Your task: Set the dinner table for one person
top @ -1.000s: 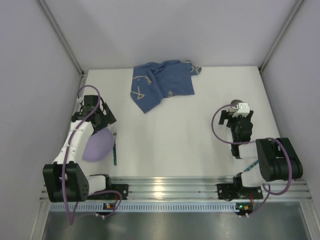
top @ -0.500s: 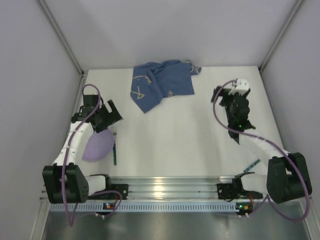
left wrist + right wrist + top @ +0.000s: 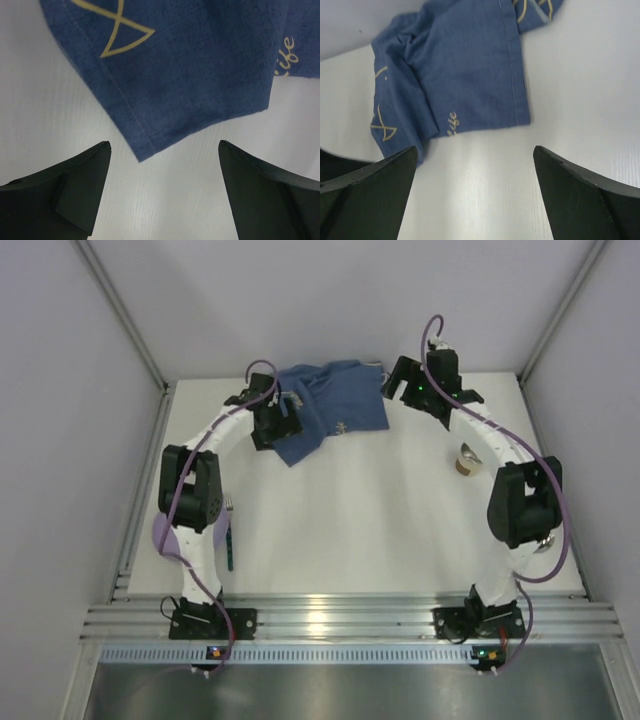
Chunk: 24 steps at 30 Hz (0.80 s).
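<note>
Two arms are stretched out at once, and both meet at the crumpled dark blue cloth with pale fish drawings [image 3: 325,410], which lies at the far middle of the large flat matte white rectangular table [image 3: 370,530]. The table runs under the cloth and spreads out from it on every side but the far one, widest toward the arms' bases. The left end effector [image 3: 272,425] hangs over the cloth's near-left edge. From the left wrist its black fingers [image 3: 75,185] stand spread wide and released, nothing between them, and the cloth's hemmed corner [image 3: 142,155] points down into the gap with a gold fish outline just above it. Over on the other side, the right end effector [image 3: 405,380] sits just beside the cloth's far-right corner. It is released too, and the right wrist shows its fingers [image 3: 370,195] wide apart with bare table between them and the cloth's right edge just ahead. A small round brown-and-white vessel [image 3: 467,458], too small to make out further, stands well to the right of the cloth and nearer the bases. Well to the near-left of the cloth, a pale purple bowl [image 3: 160,535] peeks out from behind the left arm. A fork with a teal handle [image 3: 230,545] lies just beside that bowl on the cloth's side.
</note>
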Motion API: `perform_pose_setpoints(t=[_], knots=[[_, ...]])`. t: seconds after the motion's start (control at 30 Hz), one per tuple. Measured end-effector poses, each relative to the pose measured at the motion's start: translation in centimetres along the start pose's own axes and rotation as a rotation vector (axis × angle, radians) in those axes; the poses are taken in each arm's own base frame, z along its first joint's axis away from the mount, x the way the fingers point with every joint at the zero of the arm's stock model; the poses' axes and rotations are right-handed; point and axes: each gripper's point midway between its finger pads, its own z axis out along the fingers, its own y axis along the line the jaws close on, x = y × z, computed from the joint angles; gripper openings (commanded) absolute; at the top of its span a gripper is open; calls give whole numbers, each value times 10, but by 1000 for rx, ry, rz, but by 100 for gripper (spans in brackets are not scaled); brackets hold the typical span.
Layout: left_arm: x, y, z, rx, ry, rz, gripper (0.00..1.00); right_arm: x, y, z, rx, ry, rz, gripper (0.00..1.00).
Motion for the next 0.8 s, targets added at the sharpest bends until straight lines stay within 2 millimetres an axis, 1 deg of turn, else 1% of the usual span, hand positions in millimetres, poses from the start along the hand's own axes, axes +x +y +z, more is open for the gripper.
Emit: perform_pose_setpoints(t=[0.03,0.1,0.17,0.2,0.23,0.27,0.33,0.43,0.47,0.5,0.57,0.6,0.63,0.67,0.77,0.8], knots=[[-4,-8,10,-3,-1,7,93,10,-3,-2,11,39,12,100],[-3,-13,28,-30,17,15,93,22,-3,-10,6,80,34,100],[3,-10,44,-75,42,15,93,36,-5,-26,4,113,53,100],[10,-4,51,-107,62,11,93,42,-6,-34,3,125,57,100],[16,2,56,-136,79,8,93,49,-7,-43,3,139,63,100],[16,4,55,-154,81,-1,93,55,-8,-53,2,151,64,100],[15,9,53,-182,73,-9,91,63,-10,-65,2,164,63,100],[20,17,54,-226,87,-19,77,70,-12,-74,8,178,59,100],[21,20,54,-239,88,-17,69,71,-13,-74,9,181,57,100],[21,21,55,-248,88,-17,52,72,-14,-74,11,185,55,100],[22,21,58,-261,94,-14,34,73,-14,-75,12,190,55,100],[22,21,59,-264,96,-10,17,73,-14,-74,11,192,53,100],[22,19,61,-263,98,-11,7,73,-14,-74,11,194,51,100],[22,17,62,-257,101,-7,0,72,-13,-72,11,196,49,100],[23,12,64,-247,101,-2,0,68,-10,-57,7,204,48,100],[23,12,64,-248,100,0,0,67,-9,-48,3,212,48,100]])
